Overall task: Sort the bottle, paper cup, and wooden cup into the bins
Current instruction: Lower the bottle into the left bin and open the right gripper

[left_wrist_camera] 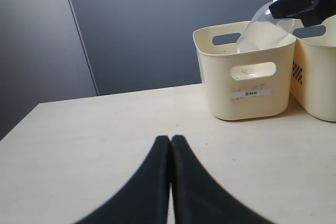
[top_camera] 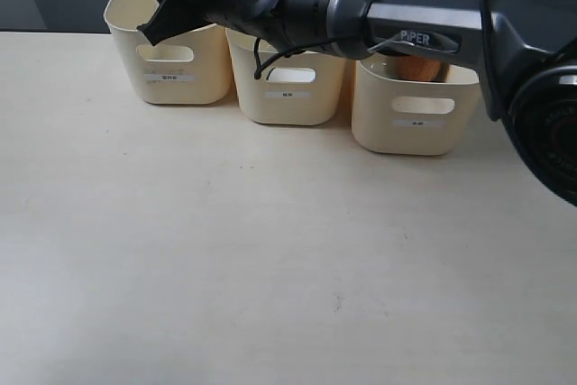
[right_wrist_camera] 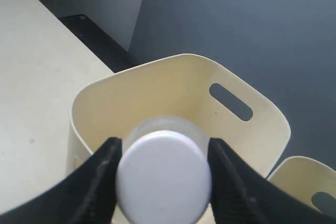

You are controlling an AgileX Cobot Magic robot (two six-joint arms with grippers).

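Bottle [left_wrist_camera: 261, 24] over leftmost bin [left_wrist_camera: 218, 85]

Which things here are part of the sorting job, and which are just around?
Job: bottle, held by the right gripper, tilted into the left bin; wooden cup in the right bin; middle bin. Paper cup not visible.
Just there: table; dark wall; left gripper, shut and empty.

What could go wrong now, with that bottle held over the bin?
The bottle hangs tilted in the right gripper over the left bin; released like this, it might catch the rim and tumble onto the table. The arm also stretches low across the middle bin, so pulling back could nudge it.
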